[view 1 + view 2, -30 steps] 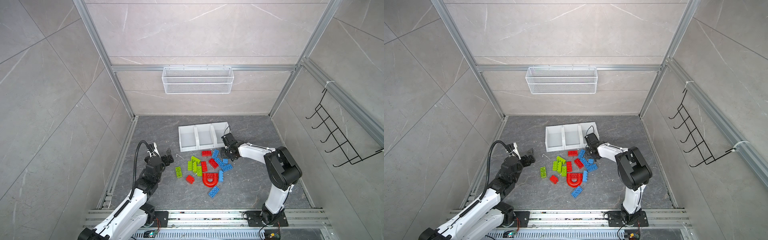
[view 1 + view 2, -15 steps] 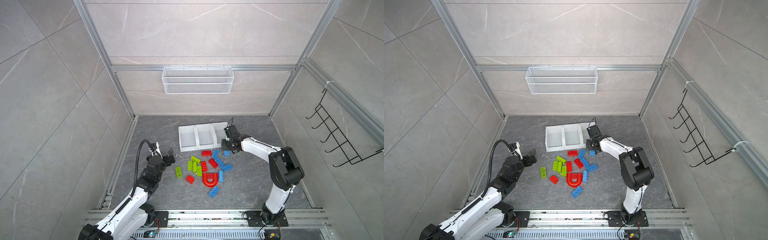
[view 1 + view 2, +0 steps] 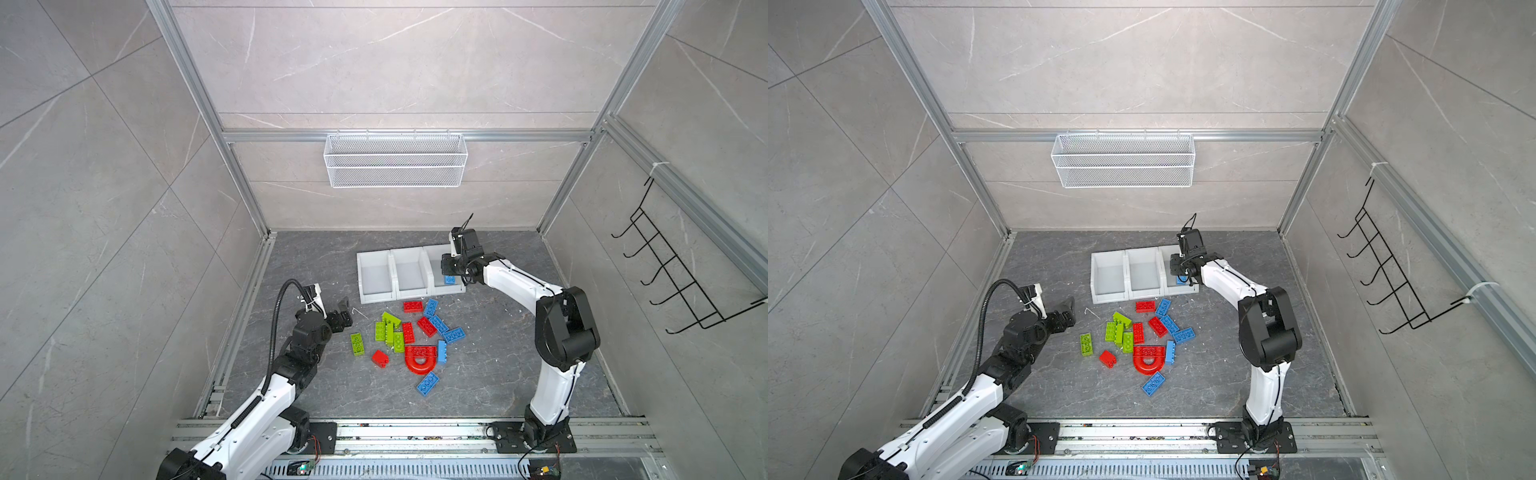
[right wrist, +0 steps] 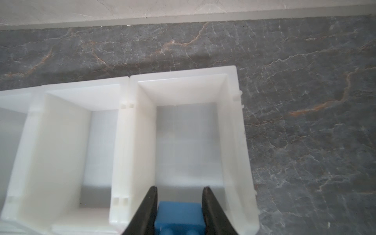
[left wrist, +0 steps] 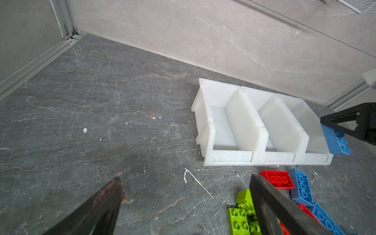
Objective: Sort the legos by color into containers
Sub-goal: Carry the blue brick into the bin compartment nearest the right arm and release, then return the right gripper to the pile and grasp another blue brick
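Right claw [image 4: 180,188] pinches a blue brick [image 4: 179,213] between narrowed jaws, over the low front of the rightmost container [image 4: 234,142], just right of centre in both top views. Other legos [image 3: 409,332] lie scattered on the counter [image 3: 519,374] below it in frame. Left claw [image 5: 185,178] gapes wide, holding nothing, left of that pile.

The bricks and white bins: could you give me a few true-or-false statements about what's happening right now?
The right arm's jaws grip a blue brick over the end bin on its side. True.
The left arm's jaws are clamped shut. False: they stand wide open, holding nothing.
The red arch lies in a bin. False: it lies on the floor among loose bricks.
The middle bin is empty. True.
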